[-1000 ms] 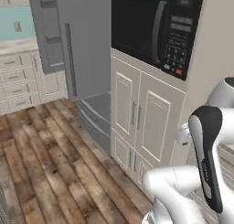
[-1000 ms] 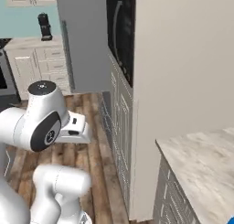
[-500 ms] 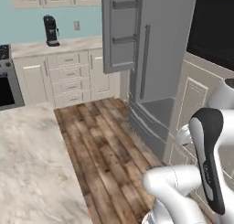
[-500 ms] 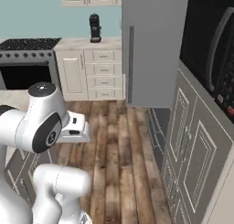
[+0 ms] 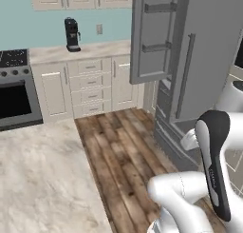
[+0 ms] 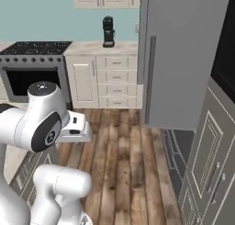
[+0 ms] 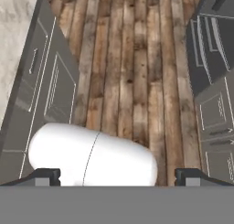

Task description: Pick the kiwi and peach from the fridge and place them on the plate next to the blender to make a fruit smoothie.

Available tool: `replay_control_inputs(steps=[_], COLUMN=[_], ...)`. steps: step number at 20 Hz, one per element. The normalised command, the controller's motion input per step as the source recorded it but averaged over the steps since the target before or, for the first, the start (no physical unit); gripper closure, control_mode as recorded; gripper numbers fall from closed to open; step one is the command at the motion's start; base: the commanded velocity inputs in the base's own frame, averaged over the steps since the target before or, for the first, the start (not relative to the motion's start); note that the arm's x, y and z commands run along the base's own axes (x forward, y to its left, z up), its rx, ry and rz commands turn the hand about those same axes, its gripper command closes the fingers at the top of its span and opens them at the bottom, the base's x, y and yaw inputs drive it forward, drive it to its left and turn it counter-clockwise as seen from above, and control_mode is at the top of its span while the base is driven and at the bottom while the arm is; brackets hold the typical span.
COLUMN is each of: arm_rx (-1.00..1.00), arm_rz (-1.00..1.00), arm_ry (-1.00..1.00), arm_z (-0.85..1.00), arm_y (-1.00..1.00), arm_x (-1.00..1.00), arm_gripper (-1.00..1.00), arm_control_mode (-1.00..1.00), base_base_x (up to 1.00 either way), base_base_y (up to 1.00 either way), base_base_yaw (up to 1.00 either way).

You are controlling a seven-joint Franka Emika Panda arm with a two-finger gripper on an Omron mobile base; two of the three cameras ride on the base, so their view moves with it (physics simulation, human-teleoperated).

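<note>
two dark finger tips of the gripper [image 7: 117, 176] stand wide apart and hold nothing, pointing down at the brown wood plank floor [image 7: 132, 58]. the tall dark grey fridge [image 5: 190, 70] stands ahead with one door [image 5: 152, 34] swung open; its fruit is hidden. risk: the base could clip that open door on approach. a black coffee machine [image 5: 72, 34] sits on the cream counter [image 5: 80, 50] beside a steel stove [image 6: 34, 63].

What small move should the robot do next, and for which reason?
Probably drive the base a bit closer to the fridge. Its door stands open, but the gripper points down at the wooden floor with its fingers apart, holding nothing.
</note>
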Motion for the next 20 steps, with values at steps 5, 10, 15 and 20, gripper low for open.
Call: replay_control_inputs(steps=[5, 10, 15, 20], arm_rx=[0.0, 0.0, 0.0, 0.0], arm_rz=[0.0, 0.0, 0.0, 0.0], arm_ry=[0.0, 0.0, 0.0, 0.0], arm_z=[0.0, 0.0, 0.0, 0.0], arm_y=[0.0, 0.0, 0.0, 0.0], arm_x=[0.0, 0.0, 0.0, 0.0], arm_gripper=[-1.0, -1.0, -1.0, -1.0], arm_control_mode=[1.0, 1.0, 1.0, 1.0], base_base_x=[1.0, 1.0, 1.0, 1.0], base_base_y=[-0.13, 0.07, 0.12, 0.01], base_base_yaw=[0.07, 0.02, 0.0, 0.0])
